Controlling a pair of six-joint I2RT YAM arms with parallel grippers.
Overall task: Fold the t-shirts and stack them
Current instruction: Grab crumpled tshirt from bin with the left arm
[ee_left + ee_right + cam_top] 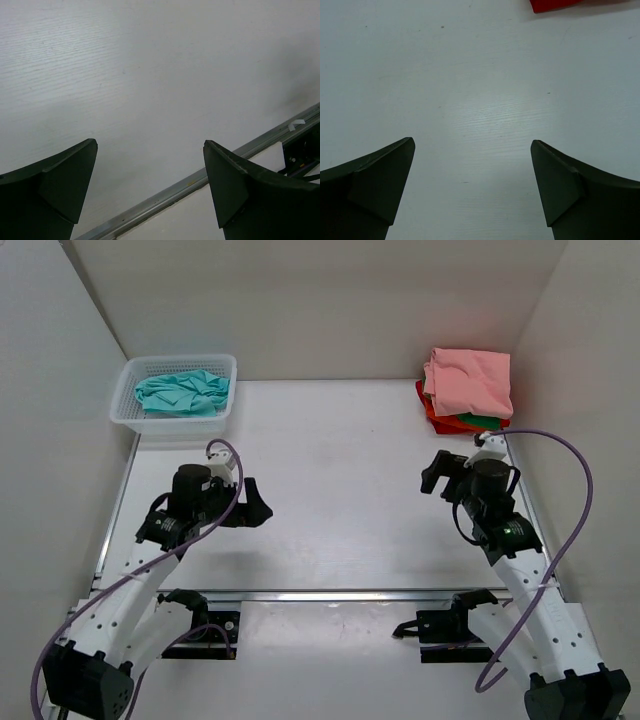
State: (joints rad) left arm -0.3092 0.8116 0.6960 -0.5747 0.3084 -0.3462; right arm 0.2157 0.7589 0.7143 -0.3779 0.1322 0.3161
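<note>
A rail (330, 594) runs along the near edge of the surface (340, 460). Just beyond it, the left claw (255, 505) (150, 145) and the right claw (432, 475) (473, 141) hover over bare surface, both spread wide and holding nothing.

At the far left corner, the teal shirt (182, 393) lies crumpled in the basket (180, 359), not yet folded. A pinch there may catch only one loose layer. The shirt would then come out twisted, or it could snag the mesh and drag the light basket along.

At the far right corner sits the stack: a pink shirt (468, 380) on top, with a green shirt (480, 421) and a red shirt (435, 420) (552, 4) below. The right claw is near its front edge. A careless sweep could nudge the stack askew or pull a fold open.
</note>
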